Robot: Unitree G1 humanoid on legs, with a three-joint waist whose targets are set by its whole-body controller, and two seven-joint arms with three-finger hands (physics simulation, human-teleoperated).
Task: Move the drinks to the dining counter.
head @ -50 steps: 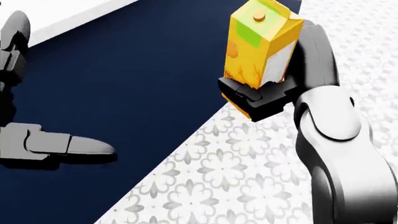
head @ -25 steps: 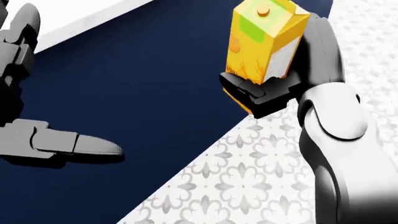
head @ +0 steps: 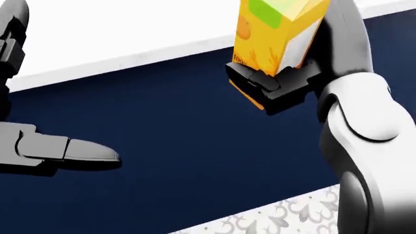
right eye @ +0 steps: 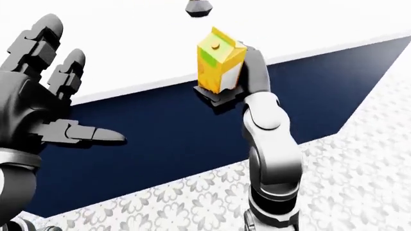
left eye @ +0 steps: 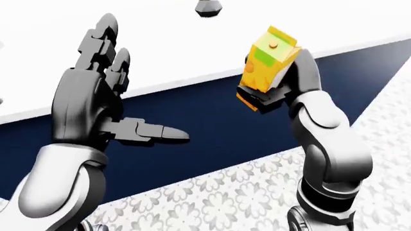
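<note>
A white tabletop (left eye: 192,48) fills the upper part of the eye views, with a dark navy panel (left eye: 212,125) running below its edge and a patterned tile floor (left eye: 218,202) beneath that. The left hand (left eye: 102,101) is raised at the left of the left-eye view, released, its fingers spread upward and the thumb pointing toward the right. The right hand (left eye: 266,94) is clenched around the base of a yellow juice carton (left eye: 268,60), held up where the tabletop edge meets the navy panel. The carton's long axis stands nearly upright, tilted slightly to the right, its gabled top and small orange cap (left eye: 274,44) pointing up. A small dark object (left eye: 207,7) sits at the top edge. Compared with half a second earlier, the head view has swung: the white tabletop now spans its top, the floor shrinks to the bottom corner, and the carton sits higher, its top cut off.
</note>
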